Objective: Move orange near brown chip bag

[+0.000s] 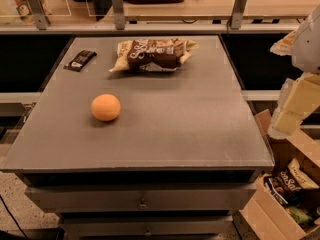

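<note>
The orange (105, 107) is a round fruit on the left half of the grey table (200, 134), a little nearer the front. The brown chip bag (154, 54) lies flat at the table's back middle, well apart from the orange. My gripper (292, 106) hangs at the end of the white arm at the right edge of the view, beyond the table's right side and far from both the orange and the bag. It holds nothing that I can see.
A small dark packet (80, 60) lies at the table's back left. An open cardboard box (287, 194) with snack bags stands on the floor at the right. A counter with railing posts (118, 6) runs behind the table.
</note>
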You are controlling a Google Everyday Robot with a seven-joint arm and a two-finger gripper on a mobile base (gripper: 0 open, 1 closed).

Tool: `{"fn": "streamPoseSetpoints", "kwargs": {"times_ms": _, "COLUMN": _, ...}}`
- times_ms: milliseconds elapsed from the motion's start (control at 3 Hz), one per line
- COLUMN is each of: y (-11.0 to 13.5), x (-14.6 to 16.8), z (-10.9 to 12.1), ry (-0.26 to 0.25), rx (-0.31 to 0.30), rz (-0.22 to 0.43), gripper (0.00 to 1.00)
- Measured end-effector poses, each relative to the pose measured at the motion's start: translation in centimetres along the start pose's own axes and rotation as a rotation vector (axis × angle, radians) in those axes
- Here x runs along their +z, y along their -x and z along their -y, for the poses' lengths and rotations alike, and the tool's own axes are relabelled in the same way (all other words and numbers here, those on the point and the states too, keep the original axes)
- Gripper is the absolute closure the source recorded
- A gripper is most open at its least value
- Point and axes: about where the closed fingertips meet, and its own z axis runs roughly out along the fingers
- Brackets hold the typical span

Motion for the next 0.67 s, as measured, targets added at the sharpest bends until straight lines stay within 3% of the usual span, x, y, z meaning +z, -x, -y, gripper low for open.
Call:
{"fn": "streamPoseSetpoints", "kwargs": {"times_ms": 333, "y": 2.9, "x": 2.5, "z": -2.5, "ry": 0.020, "rx": -0.015, "rz": 0.118, "gripper": 0.00}}
{"fn": "streamPoseSetpoints", "kwargs": {"times_ms": 667, "y": 7.6, "x": 7.0, "z": -4.6, "ry": 0.054, "rx": -0.054, "rz": 0.281, "gripper": 0.00}}
